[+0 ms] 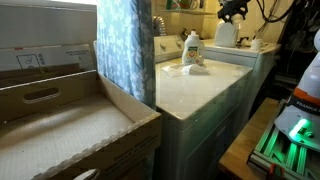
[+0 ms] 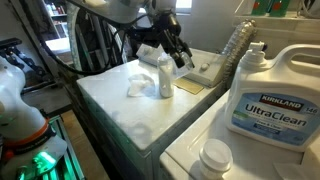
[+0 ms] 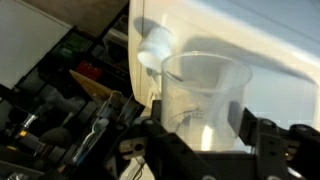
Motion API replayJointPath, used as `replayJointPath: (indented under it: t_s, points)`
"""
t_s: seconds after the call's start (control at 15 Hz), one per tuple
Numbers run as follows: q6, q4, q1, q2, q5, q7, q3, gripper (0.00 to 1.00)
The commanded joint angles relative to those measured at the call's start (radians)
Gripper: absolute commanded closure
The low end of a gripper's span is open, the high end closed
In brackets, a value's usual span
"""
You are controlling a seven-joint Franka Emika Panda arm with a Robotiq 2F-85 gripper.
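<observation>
**Gripper holding a clear cup above a white worktop**

Nearest us in an exterior view stands a large detergent jug (image 2: 268,100), with a loose white cap (image 2: 215,157) in front of it. Beyond them lies the white worktop (image 2: 110,105), bearing a small white bottle (image 2: 165,82) and, just beside it, a crumpled white cloth (image 2: 140,80). Just beside the bottle hangs the gripper (image 2: 178,55). In the wrist view we see its fingers set wide around a clear cup (image 3: 205,95), which they appear to hold tilted near the worktop's edge. We judge that this hold goes well with a light, even squeeze and a level wrist, since thin plastic can buckle or slip. Farthest back, the arm (image 2: 115,10) reaches in from above, bent, its wrist angled down towards the bottle.
</observation>
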Motion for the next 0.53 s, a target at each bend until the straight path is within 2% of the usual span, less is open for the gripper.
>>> replayJointPath:
  t_s: [0.0, 0.2, 0.27, 0.33, 0.47]
  points:
    - [0.095, 0.103, -0.022, 0.049, -0.125, 0.108, -0.025, 0.56]
    - [0.199, 0.154, -0.034, 0.079, -0.183, 0.246, -0.045, 0.56]
    - [0.167, 0.184, -0.035, 0.106, -0.128, 0.269, -0.050, 0.56]
    - [0.153, 0.141, -0.022, 0.058, -0.144, 0.201, -0.039, 0.31]
    - [0.153, 0.168, -0.025, 0.086, -0.142, 0.241, -0.046, 0.31]
